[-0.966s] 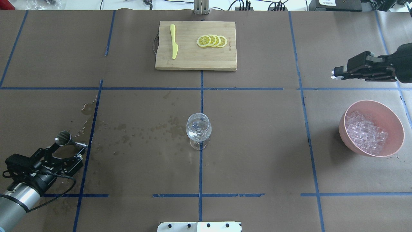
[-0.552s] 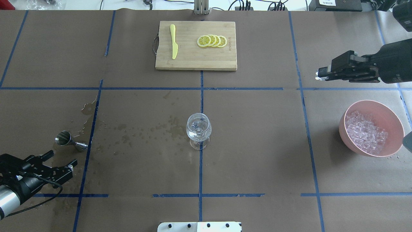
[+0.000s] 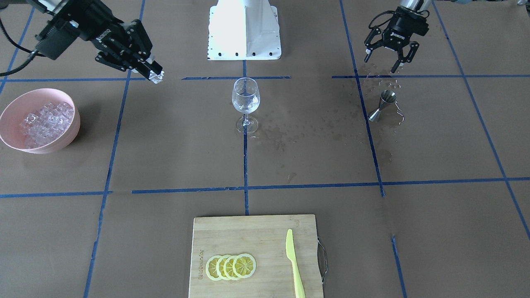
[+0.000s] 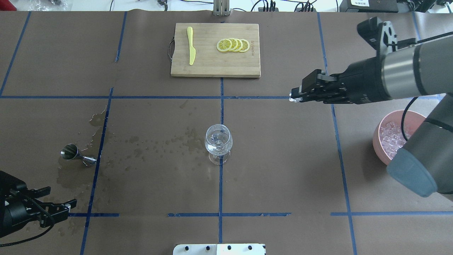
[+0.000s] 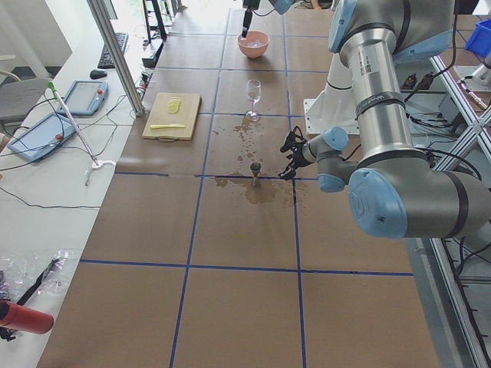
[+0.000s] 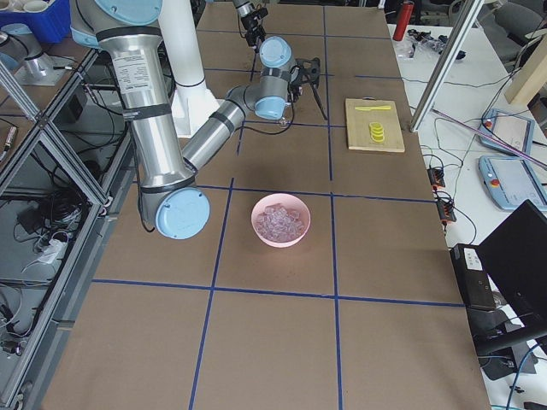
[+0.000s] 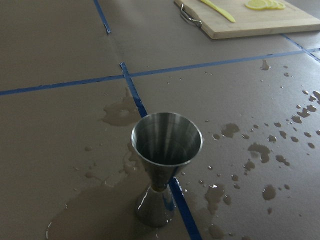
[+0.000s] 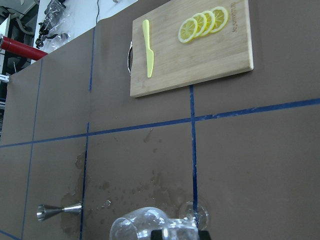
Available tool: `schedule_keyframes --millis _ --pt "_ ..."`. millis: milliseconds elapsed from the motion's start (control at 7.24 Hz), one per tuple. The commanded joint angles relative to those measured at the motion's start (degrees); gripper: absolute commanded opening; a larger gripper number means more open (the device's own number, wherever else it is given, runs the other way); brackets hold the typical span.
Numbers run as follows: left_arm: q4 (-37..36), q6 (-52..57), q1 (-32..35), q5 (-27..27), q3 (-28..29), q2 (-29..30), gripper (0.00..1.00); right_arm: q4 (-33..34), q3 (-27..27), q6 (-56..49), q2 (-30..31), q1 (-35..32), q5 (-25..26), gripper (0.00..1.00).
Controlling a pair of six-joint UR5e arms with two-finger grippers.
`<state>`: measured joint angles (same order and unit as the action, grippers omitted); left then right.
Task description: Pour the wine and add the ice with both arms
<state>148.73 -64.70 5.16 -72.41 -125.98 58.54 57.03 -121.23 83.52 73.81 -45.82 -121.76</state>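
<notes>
Pinching a small clear ice cube (image 3: 157,77), the right gripper (image 3: 153,74) hangs between the pink bowl (image 3: 9,111) and the clear stemmed wine glass (image 3: 246,99), while the left gripper (image 3: 380,61) gapes near the steel jigger (image 3: 383,106)

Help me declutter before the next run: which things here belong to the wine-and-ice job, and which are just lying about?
Job: wine glass, jigger, pink bowl of ice, ice cube held in the right gripper, open left gripper.

Lying about: cutting board, lemon slices, yellow knife.
</notes>
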Motion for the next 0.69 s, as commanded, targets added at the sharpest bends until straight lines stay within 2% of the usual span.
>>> schedule_keyframes --millis 0,138,276,414,552 --pt "-16.0 -1.8 4.9 -15.1 -10.2 -0.3 1.00 7.6 0.7 1.5 -7.6 6.8 5.4 0.00" --pt "-16.5 -1.7 5.4 -16.0 -10.8 0.1 1.00 8.3 1.2 1.5 -8.8 10.4 9.2 0.00" --pt "-16.6 -1.6 9.0 -21.0 -11.0 1.2 1.00 8.4 2.4 1.4 -9.7 12.7 12.5 0.00" --pt "-17.1 -1.4 12.0 -25.9 -11.5 2.1 1.00 8.4 3.8 1.5 -11.1 13.7 13.2 0.00" --pt "-22.0 -0.5 14.5 -31.2 -13.4 3.2 1.00 8.4 4.5 1.5 -11.4 14.7 13.6 0.00"
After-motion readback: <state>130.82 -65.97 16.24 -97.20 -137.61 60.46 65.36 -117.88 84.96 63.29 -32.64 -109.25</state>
